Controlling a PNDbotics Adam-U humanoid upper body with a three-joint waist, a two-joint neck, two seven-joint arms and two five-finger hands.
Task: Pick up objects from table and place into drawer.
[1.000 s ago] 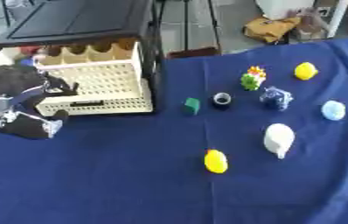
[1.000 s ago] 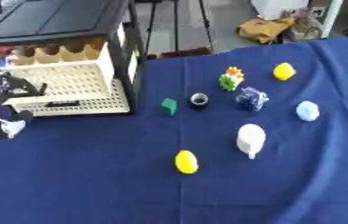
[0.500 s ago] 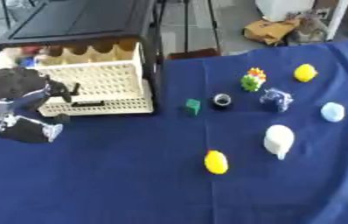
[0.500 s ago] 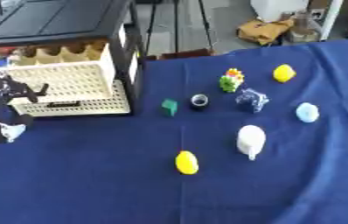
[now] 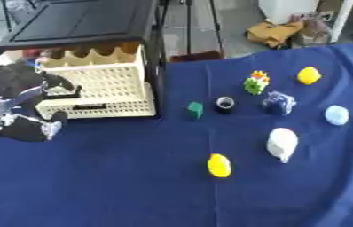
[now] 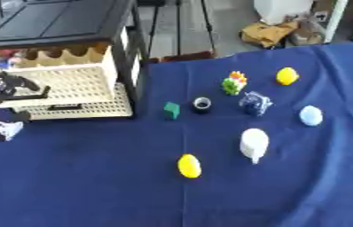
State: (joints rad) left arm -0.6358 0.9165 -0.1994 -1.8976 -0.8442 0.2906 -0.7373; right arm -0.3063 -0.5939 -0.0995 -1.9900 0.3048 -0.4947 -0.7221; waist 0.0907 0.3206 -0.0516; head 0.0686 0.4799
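A cream perforated drawer (image 5: pixel 102 91) stands pulled out of a black cabinet (image 5: pixel 79 22) at the upper left. My left hand (image 5: pixel 17 84), black, sits at the drawer's front handle, below its rim; a dark lower part of it (image 5: pixel 24 128) hangs over the cloth. Loose on the blue tablecloth lie a green cube (image 5: pixel 195 109), a black ring (image 5: pixel 225 103), a green, yellow and red toy (image 5: pixel 256 82), a dark blue object (image 5: pixel 277 103), a yellow object (image 5: pixel 309 75), a pale blue object (image 5: pixel 336 115), a white object (image 5: pixel 282 142) and a yellow oval (image 5: pixel 219 165). My right hand does not show.
Several small coloured things lie in the back of the drawer (image 5: pixel 36 55). Beyond the table's far edge are a floor, stand legs (image 5: pixel 187 26) and a brown bag (image 5: pixel 276 31). Blue cloth (image 5: pixel 117 186) covers the front half of the table.
The left hand has stayed at the drawer's front handle. The loose objects have not moved; the picture has only shifted slightly.
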